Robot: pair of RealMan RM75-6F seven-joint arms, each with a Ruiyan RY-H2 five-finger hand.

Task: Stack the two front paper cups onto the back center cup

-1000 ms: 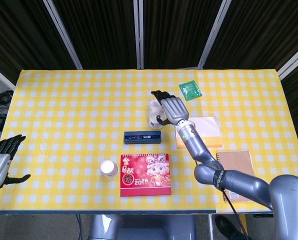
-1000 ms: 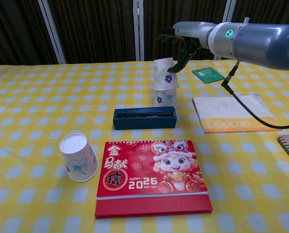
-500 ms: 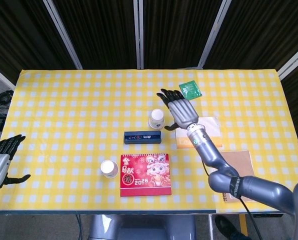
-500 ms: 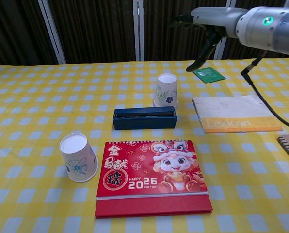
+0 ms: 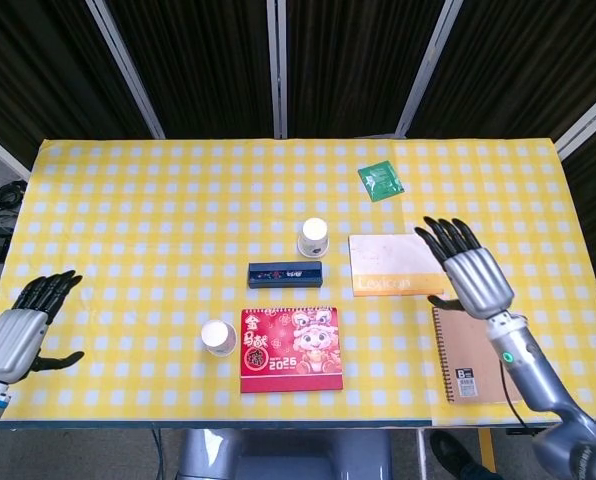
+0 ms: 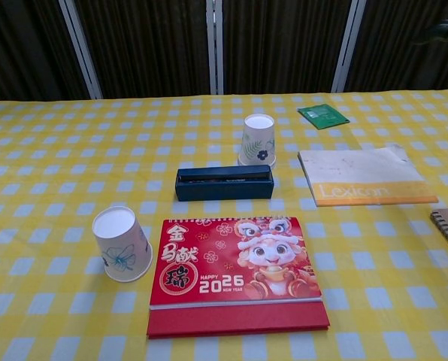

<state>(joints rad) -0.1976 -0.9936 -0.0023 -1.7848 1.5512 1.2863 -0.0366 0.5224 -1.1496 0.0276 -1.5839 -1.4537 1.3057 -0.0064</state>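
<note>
Upside down behind the blue box stands the back center stack of white flowered paper cups (image 5: 313, 238) (image 6: 257, 140), one cup seated over another. A single paper cup (image 5: 218, 337) (image 6: 120, 244) stands upside down at the front left, beside the red calendar. My right hand (image 5: 471, 270) hovers open over the right side of the table, above the brown notebook, far from both cups. Off the table's left front corner, my left hand (image 5: 23, 325) is open and holds nothing. Only my right hand's fingertips appear in the chest view.
A dark blue box (image 5: 285, 273) (image 6: 224, 183) lies between the cups. A red 2026 calendar (image 5: 291, 348) (image 6: 235, 274) sits at the front. A white and orange Lexicon book (image 5: 395, 264) (image 6: 363, 177), a brown notebook (image 5: 471, 352) and a green packet (image 5: 380, 180) (image 6: 323, 116) lie to the right.
My right hand let go of the cup on the back center cup, where it dropped down snug. The hand then pulled back to the right. My left hand shifted slightly.
</note>
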